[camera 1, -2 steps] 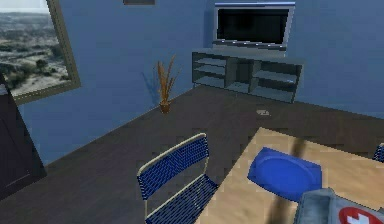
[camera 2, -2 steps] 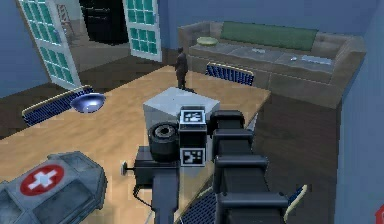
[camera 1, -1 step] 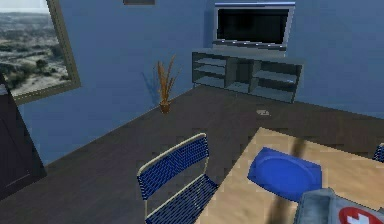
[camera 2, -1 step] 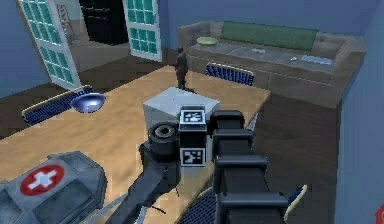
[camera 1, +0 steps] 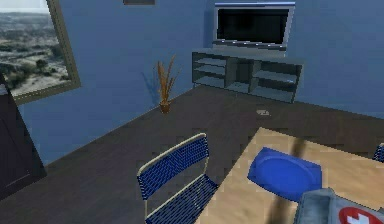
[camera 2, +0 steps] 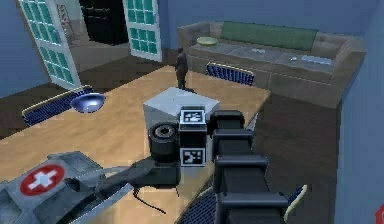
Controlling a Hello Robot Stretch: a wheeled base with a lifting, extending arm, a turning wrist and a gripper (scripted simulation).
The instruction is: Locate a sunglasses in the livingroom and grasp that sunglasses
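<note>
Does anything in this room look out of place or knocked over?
Only one thing: a small pale object lies alone on the dark floor before the TV stand, too small to identify. Nothing else looks spilled or toppled.

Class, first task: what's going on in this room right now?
A Stretch robot stands at a wooden table, its arm reaching over the tabletop. The hand lies by a grey case with a red cross; whether it holds anything cannot be told. A blue bowl and a white box sit on the table, with a sofa beyond.
</note>
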